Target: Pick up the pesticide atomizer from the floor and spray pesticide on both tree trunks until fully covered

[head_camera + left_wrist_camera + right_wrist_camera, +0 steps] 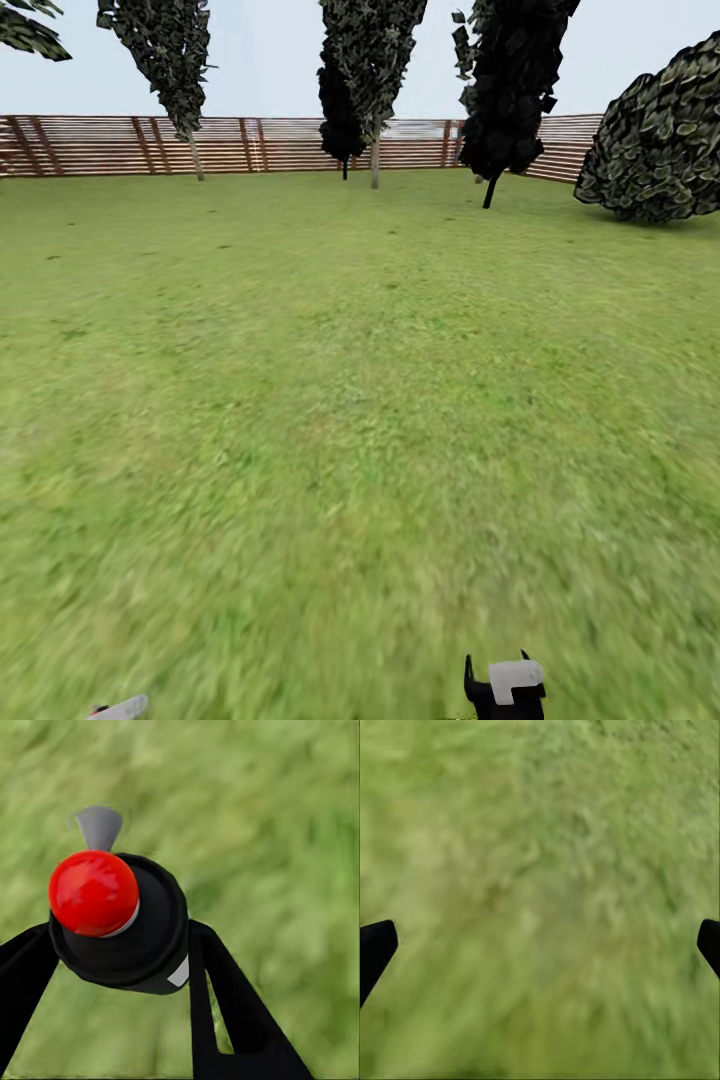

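The left gripper [120,952] is closed around the atomizer [124,922], a black body with a red cap [93,892] and a grey nozzle [99,826], held above the grass [277,832]; the right gripper [540,945] is wide apart, with nothing between its 2 fingertips [375,949]; far ahead, dark thin-stemmed trees [372,70] stand before the fence [100,145]; a round bush [660,140] is at the right.

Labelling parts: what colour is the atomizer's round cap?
Glossy red cap on the black atomizer, clearest in the left wrist view.
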